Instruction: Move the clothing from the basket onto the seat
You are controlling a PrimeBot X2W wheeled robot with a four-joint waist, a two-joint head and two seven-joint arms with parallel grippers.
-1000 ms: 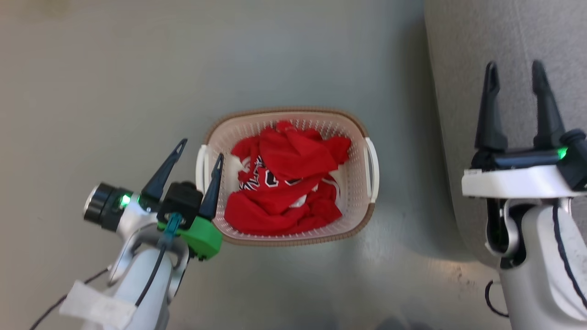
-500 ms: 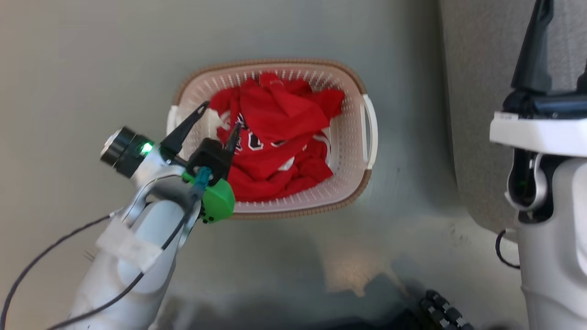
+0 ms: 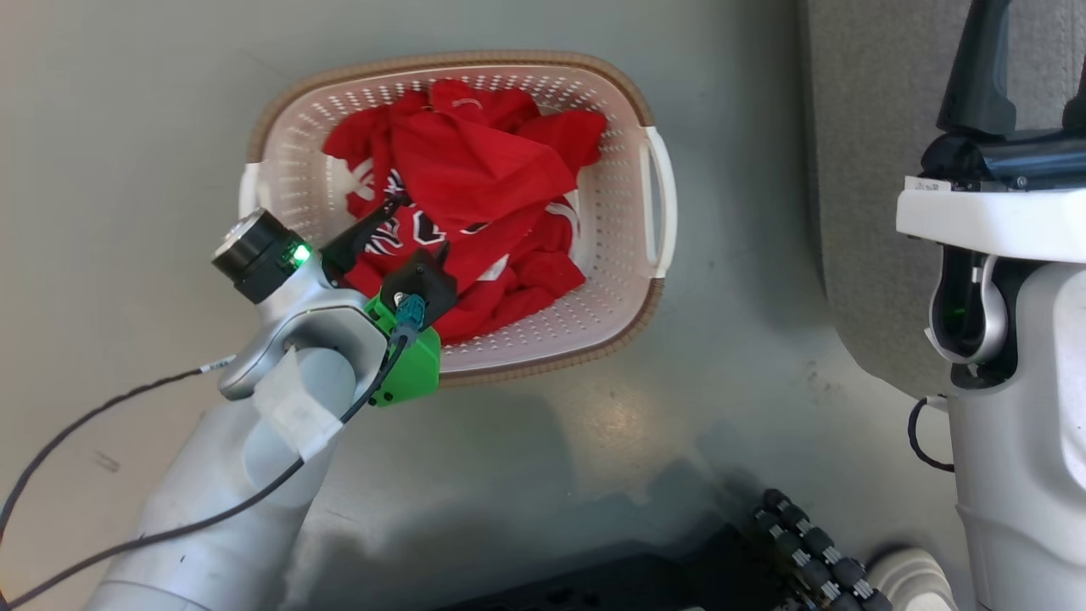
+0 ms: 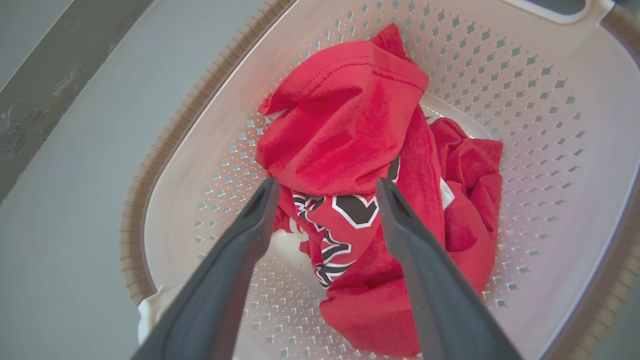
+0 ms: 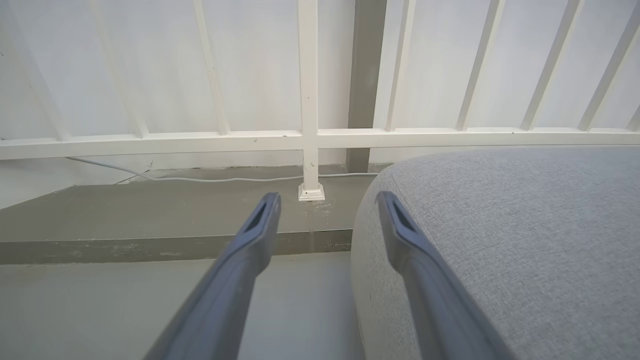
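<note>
Clothing (image 3: 475, 170): heaped in basket (image 3: 441, 59), directly under L gripper (image 3: 418, 227), the nearer arm, jaws spread & empty over lettered part; R gripper (image 5: 325, 197) spread, empty, by seat (image 3: 865, 170).

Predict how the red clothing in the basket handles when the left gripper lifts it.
Probably floppy: the clothing lies crumpled in folds, so it should drape from the left gripper. Likely light, since the fabric looks thin. Layers overlap, so one pinch may lift more than one piece.
</note>
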